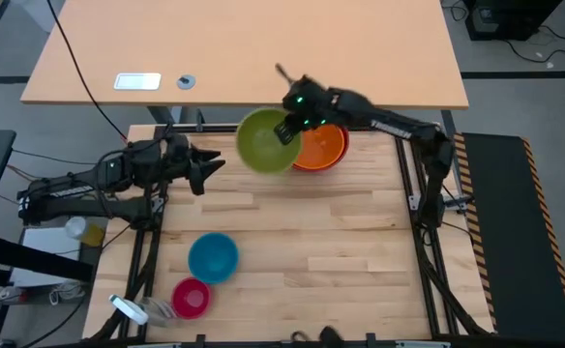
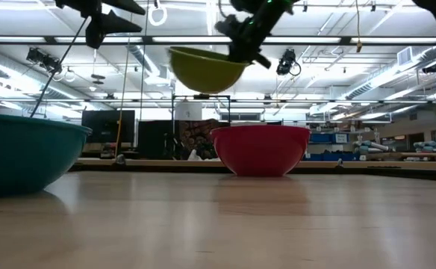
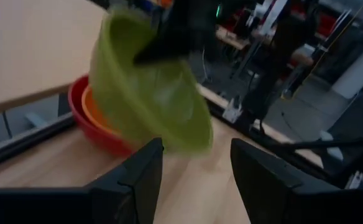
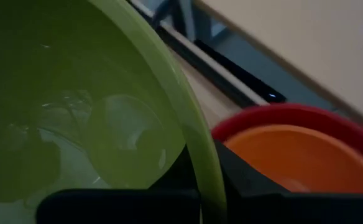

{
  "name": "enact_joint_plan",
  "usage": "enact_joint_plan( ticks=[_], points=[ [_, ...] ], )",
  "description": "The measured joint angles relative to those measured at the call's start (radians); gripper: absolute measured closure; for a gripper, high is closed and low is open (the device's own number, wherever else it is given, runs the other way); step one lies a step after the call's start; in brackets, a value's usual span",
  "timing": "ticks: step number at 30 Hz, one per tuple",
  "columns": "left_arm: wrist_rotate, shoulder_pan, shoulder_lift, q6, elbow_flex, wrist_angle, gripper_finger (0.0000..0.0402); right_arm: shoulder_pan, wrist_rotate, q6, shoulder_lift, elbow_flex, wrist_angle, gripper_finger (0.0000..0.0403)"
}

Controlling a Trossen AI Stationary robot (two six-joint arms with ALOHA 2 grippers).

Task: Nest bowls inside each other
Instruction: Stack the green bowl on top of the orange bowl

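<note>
A yellow-green bowl (image 1: 263, 142) hangs in the air at the table's far side, just left of the red bowl (image 1: 339, 155), and my right gripper (image 1: 287, 130) is shut on it. An orange bowl (image 1: 319, 147) sits inside the red bowl, which rests on its base (image 2: 261, 170). The blue bowl (image 1: 213, 257) and the pink bowl (image 1: 192, 297) stand on the table near its front left. My left gripper (image 1: 215, 164) hovers open at the table's left side with nothing between its fingers (image 3: 145, 177). My right gripper holds the yellow-green bowl by its rim (image 4: 201, 163), on the side toward the red bowl. One finger is inside the bowl and one outside. The fingers slant down from the table's right side. The bowl is lifted clear, mouth up (image 2: 207, 69), higher than the red bowl's rim.
A pale desk (image 1: 263, 48) with a white device (image 1: 137, 81) stands beyond the table's far edge. A clear object (image 1: 133, 309) lies by the pink bowl at the front left corner. The wooden table (image 1: 341, 242) shows bare boards in its middle and right.
</note>
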Motion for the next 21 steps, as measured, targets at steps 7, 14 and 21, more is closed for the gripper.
enact_joint_plan(
  ticks=[7,14,21],
  points=[
    [0.0,-0.025,0.0,-0.052,0.0,-0.084,0.0209,-0.137,0.001,-0.062,-0.057,-0.028,-0.101,0.0381],
    [0.0,-0.025,0.005,-0.092,0.0,-0.099,0.0209,-0.237,-0.006,-0.059,-0.107,-0.205,-0.069,0.0381],
    [0.0,-0.025,0.06,-0.106,0.0,-0.102,0.0209,-0.265,0.007,0.013,-0.103,-0.447,0.102,0.0377]
  ],
)
